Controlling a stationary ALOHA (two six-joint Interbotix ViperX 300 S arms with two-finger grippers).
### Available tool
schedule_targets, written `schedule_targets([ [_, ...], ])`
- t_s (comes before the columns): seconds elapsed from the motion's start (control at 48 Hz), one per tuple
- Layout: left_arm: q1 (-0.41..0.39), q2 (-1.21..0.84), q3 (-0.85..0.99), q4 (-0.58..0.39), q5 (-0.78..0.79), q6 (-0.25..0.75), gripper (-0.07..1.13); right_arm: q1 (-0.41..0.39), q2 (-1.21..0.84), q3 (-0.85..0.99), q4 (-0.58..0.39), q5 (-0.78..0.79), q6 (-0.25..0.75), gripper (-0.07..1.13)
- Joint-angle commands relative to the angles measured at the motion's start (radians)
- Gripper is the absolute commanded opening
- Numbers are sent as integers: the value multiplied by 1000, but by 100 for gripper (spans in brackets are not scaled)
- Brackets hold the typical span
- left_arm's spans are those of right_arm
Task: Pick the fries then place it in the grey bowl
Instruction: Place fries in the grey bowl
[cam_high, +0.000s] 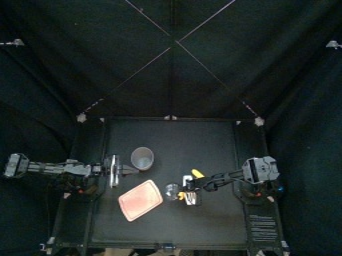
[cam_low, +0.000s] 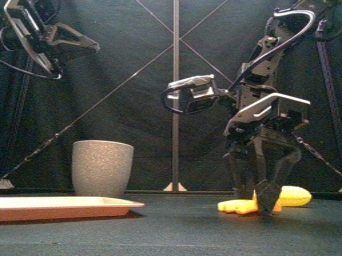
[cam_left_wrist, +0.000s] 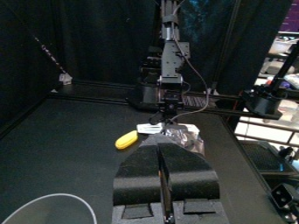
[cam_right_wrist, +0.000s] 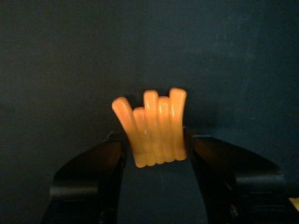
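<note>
Right wrist view — the fries (cam_right_wrist: 152, 127), lying on the table (cam_high: 201, 225) well right of the grey bowl (cam_low: 102, 167), are flanked by the right gripper's (cam_right_wrist: 155, 147) parted jaws; judged light, stiff and slick, they are best pinched mid-bundle — left gripper (cam_left_wrist: 163, 157) rests closed

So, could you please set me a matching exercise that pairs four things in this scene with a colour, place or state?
Things:
1. fries
2. cup
3. tray
4. right gripper

Descriptions:
a. grey, standing upright
b. flat, pink, in front of the cup
c. yellow, lying on the table
d. black, lowered to the table over the fries

Pairs: 1c, 2a, 3b, 4d
</note>
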Motion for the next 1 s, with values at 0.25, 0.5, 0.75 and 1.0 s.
schedule_targets([
  [0.25, 6, 0, -14, 2, -9, -2, 3, -26, -107, -91, 23, -41, 21, 61],
  [0.5, 5, 0, -15, 0, -34, 0, 3, -175, -166, -161, 15, -365, 23, 61],
  [0.75, 8, 2, -21, 25, -92, 5, 3, -305, -86, -212, 44, -670, 25, 61],
  [1.0, -2, 0, -2, 35, -118, 2, 3, -313, 72, -382, 83, -724, 25, 61],
])
